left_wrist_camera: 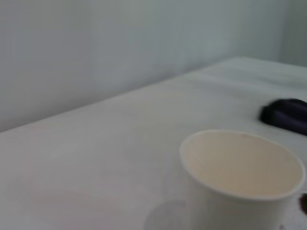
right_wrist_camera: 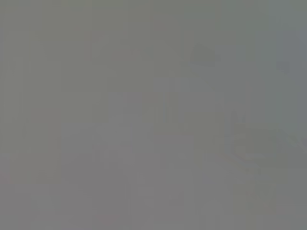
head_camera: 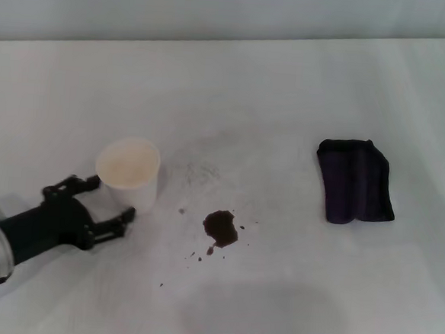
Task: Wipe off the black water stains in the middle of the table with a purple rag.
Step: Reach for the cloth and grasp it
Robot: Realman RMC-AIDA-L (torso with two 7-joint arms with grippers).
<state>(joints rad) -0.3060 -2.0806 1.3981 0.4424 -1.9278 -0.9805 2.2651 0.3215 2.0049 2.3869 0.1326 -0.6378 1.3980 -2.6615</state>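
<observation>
The black water stains [head_camera: 220,228] are a small dark blotch with tiny specks around it, in the middle of the white table [head_camera: 289,87]. The purple rag [head_camera: 355,182] lies folded to the right of the blotch, apart from it. It also shows in the left wrist view [left_wrist_camera: 287,115]. My left gripper [head_camera: 111,199] is open at the near left, its fingers on either side of a white paper cup's base. No right gripper shows in the head view. The right wrist view is plain grey.
A white paper cup [head_camera: 128,172] stands upright and empty to the left of the blotch, and shows at the lower right of the left wrist view [left_wrist_camera: 240,177]. A pale wall [head_camera: 218,6] runs behind the table's far edge.
</observation>
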